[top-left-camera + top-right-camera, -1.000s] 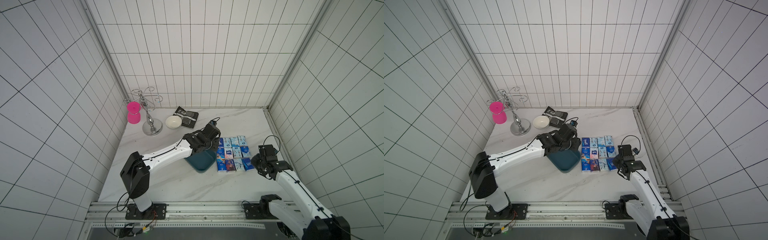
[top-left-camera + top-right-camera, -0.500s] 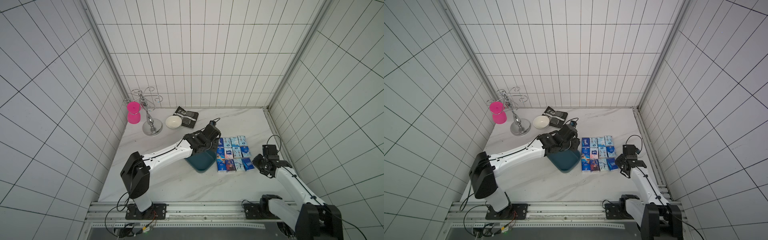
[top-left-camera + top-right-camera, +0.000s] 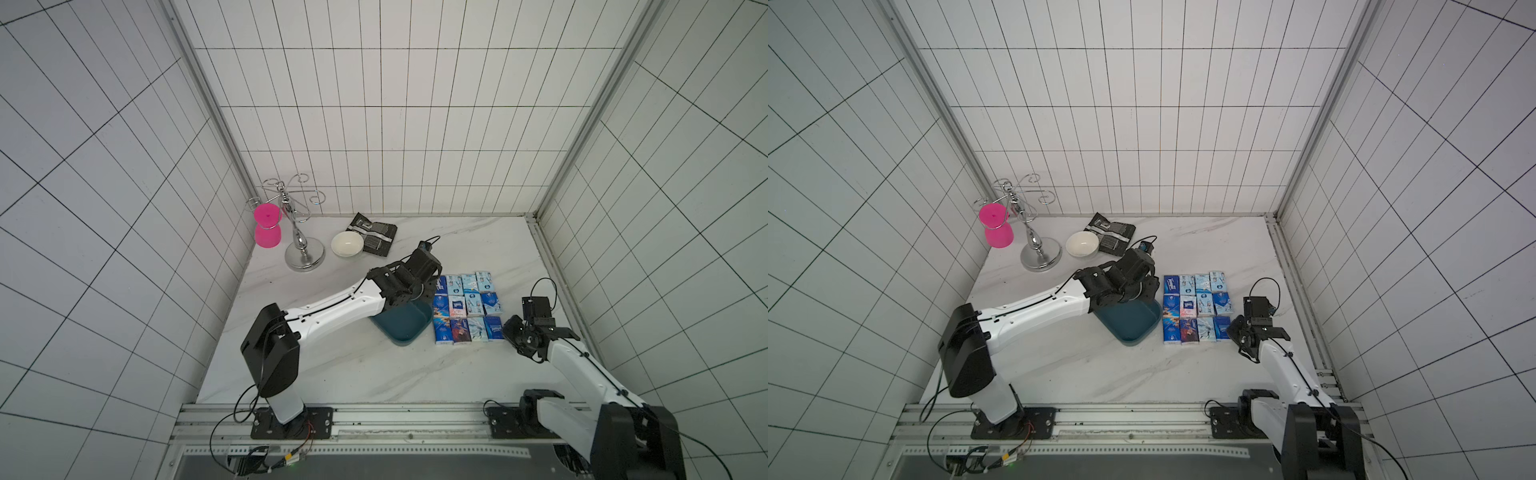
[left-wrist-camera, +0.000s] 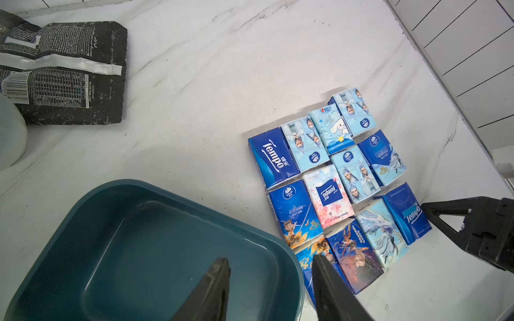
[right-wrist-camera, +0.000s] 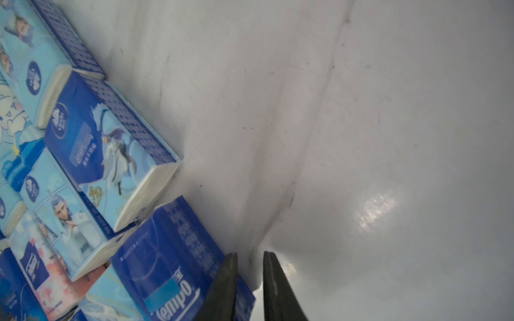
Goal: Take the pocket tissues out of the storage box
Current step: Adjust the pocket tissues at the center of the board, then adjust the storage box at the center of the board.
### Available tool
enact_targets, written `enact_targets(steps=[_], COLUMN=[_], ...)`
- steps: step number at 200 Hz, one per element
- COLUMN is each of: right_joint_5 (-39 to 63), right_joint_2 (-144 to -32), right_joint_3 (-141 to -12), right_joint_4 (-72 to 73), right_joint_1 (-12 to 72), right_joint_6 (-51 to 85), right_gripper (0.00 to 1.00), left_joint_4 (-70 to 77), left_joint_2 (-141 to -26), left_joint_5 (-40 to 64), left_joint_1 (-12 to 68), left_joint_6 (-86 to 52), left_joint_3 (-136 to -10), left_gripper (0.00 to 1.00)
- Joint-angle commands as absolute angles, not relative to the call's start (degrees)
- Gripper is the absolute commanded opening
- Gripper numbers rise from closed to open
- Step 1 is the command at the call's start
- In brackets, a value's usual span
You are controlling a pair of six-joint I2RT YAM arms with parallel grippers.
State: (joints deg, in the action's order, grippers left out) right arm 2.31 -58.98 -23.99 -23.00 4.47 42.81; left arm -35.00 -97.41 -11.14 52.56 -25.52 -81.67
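Packets of pocket tissues [image 3: 465,307], twelve soft rectangles in dark blue, light blue and white, lie in a tight three-by-four grid on the white marble table [image 3: 374,374], just beside the dark teal plastic storage box [image 3: 409,332]. The left gripper [image 4: 269,258] hangs over the box's rim, jaws spread, gripping nothing. The right gripper [image 5: 250,253], jaws pressed nearly together, sits just beside the grid's corner packet.

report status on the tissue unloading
Left gripper open over the storage box rim. Right gripper slightly open, empty, beside the pocket tissues. Twelve packets gridded on the table, box shows empty. Nothing blocking.
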Motion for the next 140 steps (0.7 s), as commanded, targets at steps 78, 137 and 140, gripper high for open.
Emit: enact_targets(steps=[78, 137, 140], right_joint_5=[-3.04, -0.74, -0.18], right_joint_2=[-57.93, -60.91, -61.15], right_joint_3=[-34.03, -43.50, -43.75], right_joint_4=[-30.12, -27.76, -27.53], right_joint_1=[4.14, 4.04, 4.04], right_joint_6=[31.76, 26.46, 26.32], right_gripper=[0.43, 0.98, 0.98], left_joint_4=[-35.97, -32.75, -32.82], left_joint_2=[-95.02, -84.84, -84.27], left_joint_5=[-17.88, -23.25, -23.55], left_joint_1=[52.44, 43.30, 42.78], left_joint_6=[-26.82, -29.71, -30.02], left_joint_3=[-80.93, -71.39, -70.92], left_gripper=[0.51, 0.52, 0.52])
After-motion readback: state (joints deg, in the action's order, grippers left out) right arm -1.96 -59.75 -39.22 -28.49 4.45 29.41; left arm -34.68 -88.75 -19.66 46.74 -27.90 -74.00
